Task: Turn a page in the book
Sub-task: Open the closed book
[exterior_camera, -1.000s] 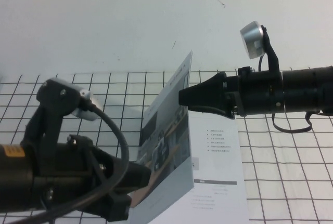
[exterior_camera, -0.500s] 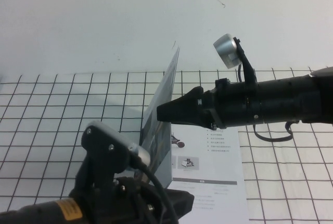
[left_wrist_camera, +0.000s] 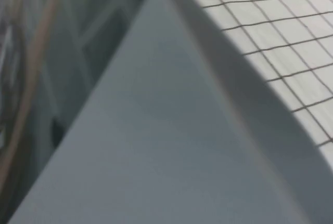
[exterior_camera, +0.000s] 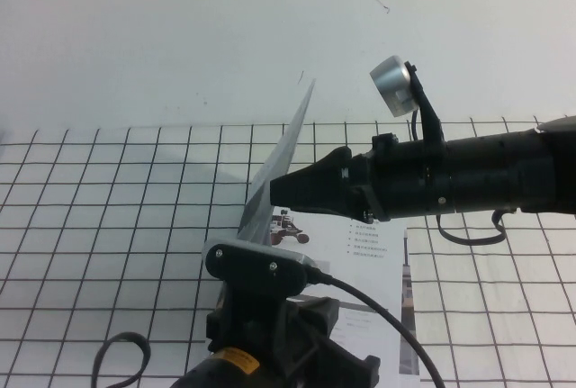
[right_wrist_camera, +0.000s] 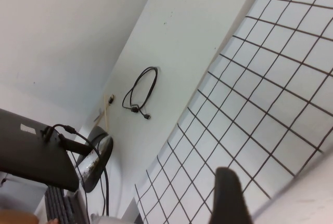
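High view: nearest the camera, the left gripper [exterior_camera: 346, 374] sits at the bottom edge, low over the near part of the book [exterior_camera: 373, 280]; it is shut (its wrist camera sees only paper filling the frame). The book lies open on the gridded cloth [exterior_camera: 108, 217]. Farther back, one page [exterior_camera: 274, 185] stands almost upright, and the right gripper [exterior_camera: 279, 192] presses its tip against that page, fingers partly open.

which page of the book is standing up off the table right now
The page at the right gripper tip stands nearly upright; the text page beside it lies flat on the gridded table. The left gripper sits below, near the camera.
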Controlling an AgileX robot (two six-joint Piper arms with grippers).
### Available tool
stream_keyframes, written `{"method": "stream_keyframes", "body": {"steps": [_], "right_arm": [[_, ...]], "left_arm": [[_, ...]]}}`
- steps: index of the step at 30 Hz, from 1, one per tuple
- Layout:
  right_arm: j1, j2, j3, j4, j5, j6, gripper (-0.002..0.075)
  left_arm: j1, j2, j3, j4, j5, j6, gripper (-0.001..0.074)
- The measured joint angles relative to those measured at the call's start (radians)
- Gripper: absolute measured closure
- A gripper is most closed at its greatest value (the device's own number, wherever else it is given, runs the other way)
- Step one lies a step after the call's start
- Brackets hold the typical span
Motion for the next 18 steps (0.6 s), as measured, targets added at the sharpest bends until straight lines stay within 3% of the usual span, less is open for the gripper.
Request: {"method": "stream_keyframes", "body": {"steps": [18], "right_arm": [[0.000, 0.000, 0.000, -0.027, 0.023, -0.011, 0.0305]], "left_arm": [[-0.002, -0.081, 0.000, -0.070, -0.133, 0.007, 0.0737]]}}
